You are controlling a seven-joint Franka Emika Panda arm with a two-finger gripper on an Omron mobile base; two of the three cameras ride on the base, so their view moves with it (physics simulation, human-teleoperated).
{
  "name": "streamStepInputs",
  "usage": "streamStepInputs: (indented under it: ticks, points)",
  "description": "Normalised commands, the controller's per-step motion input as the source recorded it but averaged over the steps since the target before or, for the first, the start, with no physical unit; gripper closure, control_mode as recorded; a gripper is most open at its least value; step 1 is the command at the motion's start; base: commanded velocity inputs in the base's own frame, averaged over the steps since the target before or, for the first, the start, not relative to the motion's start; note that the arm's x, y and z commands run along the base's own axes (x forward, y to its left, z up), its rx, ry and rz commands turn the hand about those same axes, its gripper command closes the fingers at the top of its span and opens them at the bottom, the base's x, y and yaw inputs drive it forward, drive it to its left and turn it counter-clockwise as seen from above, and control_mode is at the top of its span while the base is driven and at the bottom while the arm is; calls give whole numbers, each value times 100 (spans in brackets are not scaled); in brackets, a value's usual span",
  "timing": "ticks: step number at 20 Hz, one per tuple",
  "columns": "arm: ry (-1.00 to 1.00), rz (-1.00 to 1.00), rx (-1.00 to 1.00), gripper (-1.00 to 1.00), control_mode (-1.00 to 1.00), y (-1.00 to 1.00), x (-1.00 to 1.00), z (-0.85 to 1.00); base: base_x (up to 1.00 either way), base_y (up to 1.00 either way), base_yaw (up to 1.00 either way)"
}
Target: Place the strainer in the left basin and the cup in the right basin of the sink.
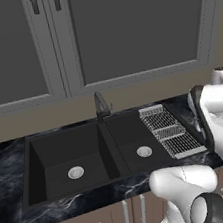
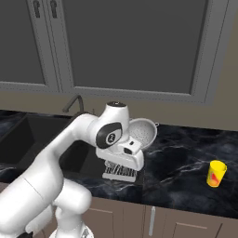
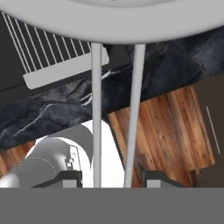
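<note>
You have the strainer [image 2: 141,131] lifted, its two thin wire handle rods between the gripper [image 3: 112,177] fingertips.

The jaws clamp those rods; the silvery mesh bowl tilts above the flat wire rack [image 1: 169,130] at the sink's [image 1: 75,194] right end. One small yellow cylindrical cup [image 2: 216,173] stands on the black marbled counter [image 2: 181,158], well apart. Two matte-black basins, wider left basin [image 1: 72,159] and narrower right basin [image 1: 138,142], each hold one round silver drain.

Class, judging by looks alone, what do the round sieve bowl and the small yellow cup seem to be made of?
Round silvery strainer bowl: likely metal, pale grey sheen with a dotted perforated inside. Small yellow cylindrical cup: probably plastic, flat bright colour without shine; ceramic is possible.
</note>
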Motion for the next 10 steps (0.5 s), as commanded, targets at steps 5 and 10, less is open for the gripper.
streamStepInputs:
  ticks: [5, 10]
  points:
    - [2, 15, 0, 100, -100, 55, 0, 18, 0, 0, 0]
    - [5, 16, 0, 100, -100, 56, 0, 16, 0, 0, 0]
